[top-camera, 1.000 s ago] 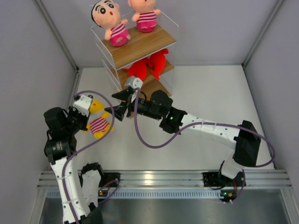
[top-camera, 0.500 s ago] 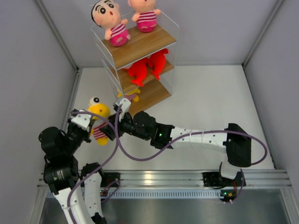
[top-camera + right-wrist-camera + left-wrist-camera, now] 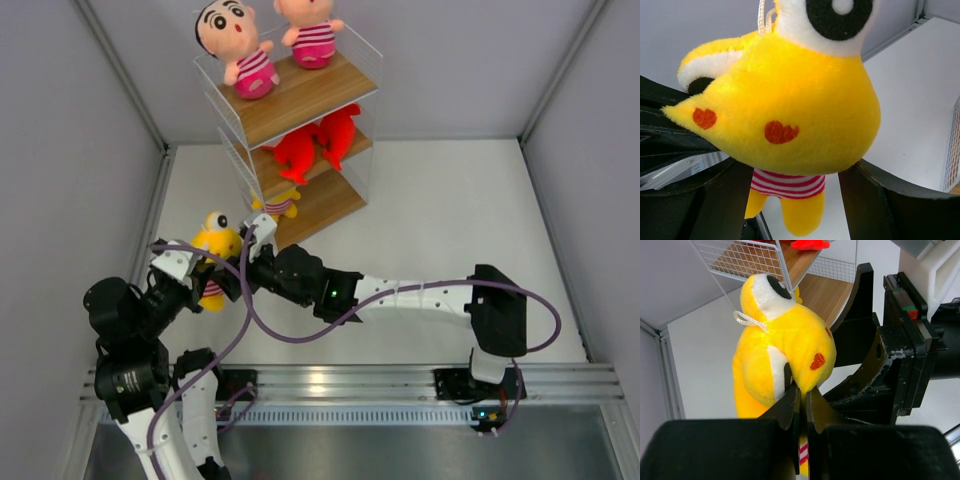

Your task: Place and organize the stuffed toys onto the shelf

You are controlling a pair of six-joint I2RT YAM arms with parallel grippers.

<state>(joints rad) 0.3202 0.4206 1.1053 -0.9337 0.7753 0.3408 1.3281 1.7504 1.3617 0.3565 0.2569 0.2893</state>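
Left tool (image 3: 800, 390) pinched shut on the yellow toy (image 3: 216, 240), right tool (image 3: 790, 187) open-jawed astride it, both just near-left of the shelf (image 3: 305, 95); table (image 3: 450, 210) extends rightward.

Two dolls (image 3: 238, 45), two sharks (image 3: 296, 152), two yellow figures (image 3: 216, 240)

No legible text, label, brand or number appears in any view. The only marks are two red heart shapes (image 3: 781, 132) on the yellow stuffed toy (image 3: 790, 85).
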